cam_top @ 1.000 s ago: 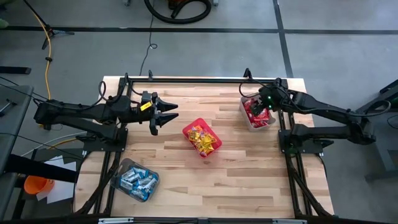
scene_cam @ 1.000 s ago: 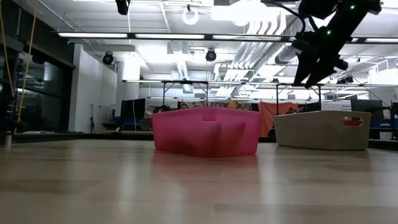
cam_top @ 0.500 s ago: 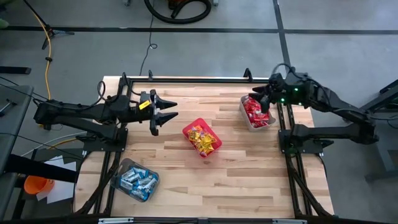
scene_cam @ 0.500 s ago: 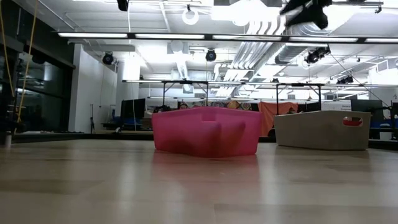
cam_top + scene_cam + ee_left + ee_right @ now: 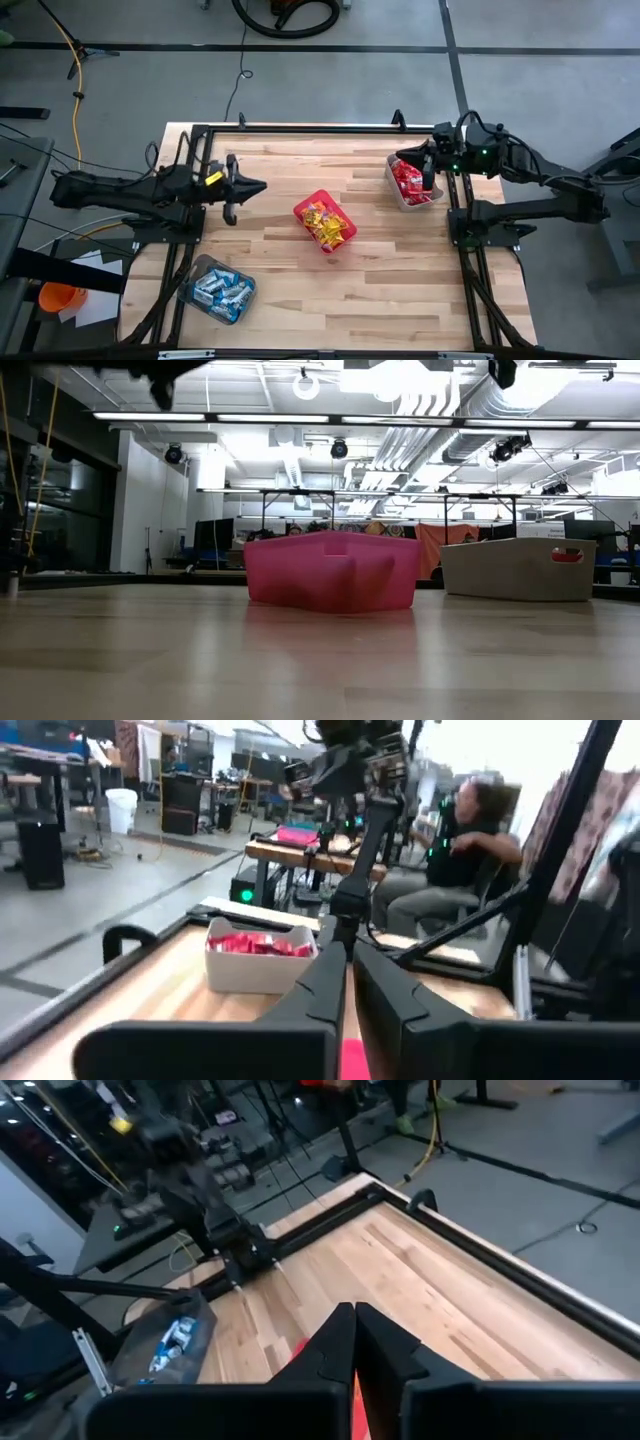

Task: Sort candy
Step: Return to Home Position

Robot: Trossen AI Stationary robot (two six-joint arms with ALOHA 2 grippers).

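Note:
The candy lies sorted in three containers. Red packets (image 5: 410, 180) fill the grey tub (image 5: 432, 198) at the far right. Yellow ones (image 5: 326, 224) are in the red bin (image 5: 303, 212) at the table's middle. Blue-and-white ones (image 5: 220, 290) are in the clear tub (image 5: 192, 272) at the near left. My left gripper (image 5: 258, 186) hangs shut and level over the left side of the table, pointing at the red bin, with nothing in it (image 5: 348, 982). My right gripper (image 5: 401, 158) is shut and empty (image 5: 354, 1338), above the grey tub's far left corner.
A black metal frame (image 5: 300, 129) runs along the table's far edge and down both sides. Bare wood (image 5: 350, 300) lies between the bins and toward the near edge. Beyond the table's right side a person (image 5: 462, 830) sits in the room.
My left gripper has shut its fingers, drawn back toward the table's left edge and sunk a little. My right gripper has risen from above the grey tub, tipped up from pointing steeply down to nearly level, and shut. The candy and bins have stayed put.

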